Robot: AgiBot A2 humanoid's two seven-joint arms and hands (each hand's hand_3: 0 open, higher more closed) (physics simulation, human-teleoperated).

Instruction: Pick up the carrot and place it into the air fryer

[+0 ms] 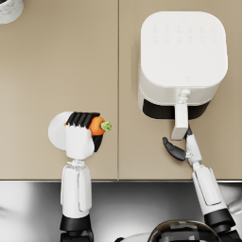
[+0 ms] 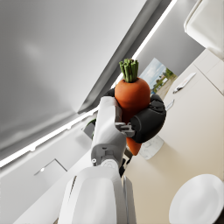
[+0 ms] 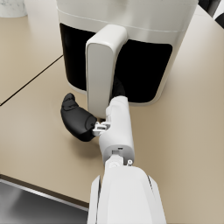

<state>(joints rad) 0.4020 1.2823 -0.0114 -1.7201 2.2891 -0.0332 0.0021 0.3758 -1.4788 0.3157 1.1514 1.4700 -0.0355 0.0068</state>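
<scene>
My left hand (image 1: 80,134) grips the orange carrot (image 1: 97,125), whose green top points right, held above a white plate (image 1: 56,130). In the left wrist view the carrot (image 2: 131,96) stands upright in the dark fingers (image 2: 148,122). The white air fryer (image 1: 182,47) stands at the back right with its handle (image 1: 180,120) pointing toward me and its drawer pushed in. My right hand (image 1: 182,146) is at the tip of that handle. In the right wrist view its thumb (image 3: 76,119) is spread to one side of the handle (image 3: 103,65), and the other fingers are mostly hidden behind it.
A pale round container (image 1: 8,8) sits at the far left corner. The beige counter (image 1: 56,61) ends at a front edge just ahead of a steel strip (image 1: 142,203). A seam runs front to back between the plate and the fryer.
</scene>
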